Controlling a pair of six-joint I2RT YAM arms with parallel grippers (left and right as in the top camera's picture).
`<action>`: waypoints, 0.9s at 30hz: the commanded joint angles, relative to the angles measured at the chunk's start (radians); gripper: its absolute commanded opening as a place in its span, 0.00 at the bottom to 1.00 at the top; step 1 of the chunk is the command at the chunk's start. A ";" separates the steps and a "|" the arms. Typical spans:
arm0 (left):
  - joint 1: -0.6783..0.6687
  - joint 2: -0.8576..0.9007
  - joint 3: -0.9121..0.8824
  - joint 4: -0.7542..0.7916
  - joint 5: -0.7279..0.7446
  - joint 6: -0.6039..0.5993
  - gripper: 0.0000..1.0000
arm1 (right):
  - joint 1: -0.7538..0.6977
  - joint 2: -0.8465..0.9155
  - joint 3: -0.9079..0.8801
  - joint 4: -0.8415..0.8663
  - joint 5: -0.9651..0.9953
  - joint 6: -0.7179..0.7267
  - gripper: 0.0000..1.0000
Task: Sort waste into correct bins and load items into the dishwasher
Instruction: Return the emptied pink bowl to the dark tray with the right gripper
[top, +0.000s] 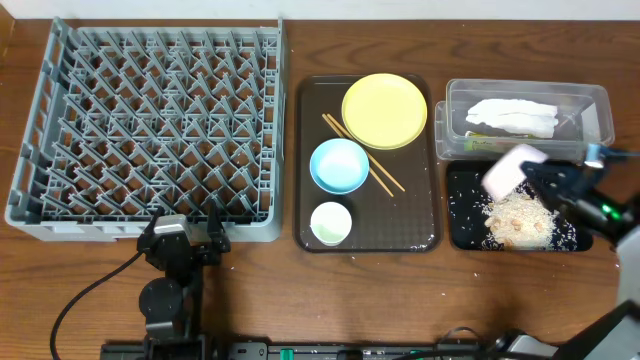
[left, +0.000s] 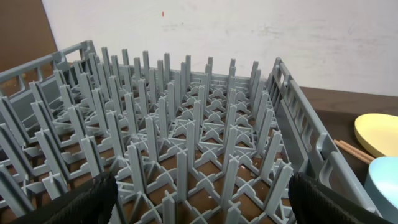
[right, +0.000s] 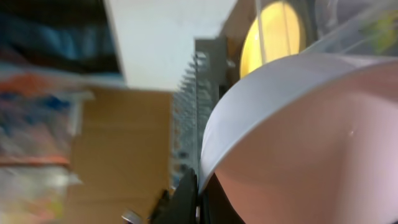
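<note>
My right gripper is shut on the rim of the white bowl, which is tilted over the black tray. A heap of rice scraps lies in that tray. In the right wrist view the white bowl fills the lower right of the frame, with my finger on its rim. The clear tub holds the white napkin and the snack wrapper. My left gripper is open and empty at the near edge of the grey dish rack. In the left wrist view its fingers frame the rack's pegs.
The dark brown serving tray holds the yellow plate, light blue bowl, small white cup and chopsticks. The left wrist view shows the plate and blue bowl to the rack's right.
</note>
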 joint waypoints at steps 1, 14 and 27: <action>0.005 -0.001 -0.015 -0.040 -0.012 0.006 0.89 | 0.132 -0.083 0.071 -0.001 0.163 0.000 0.01; 0.005 -0.001 -0.015 -0.040 -0.012 0.006 0.89 | 0.905 -0.120 0.151 -0.055 0.922 0.113 0.01; 0.005 -0.001 -0.015 -0.040 -0.012 0.006 0.89 | 1.238 0.085 0.151 -0.126 1.311 0.269 0.01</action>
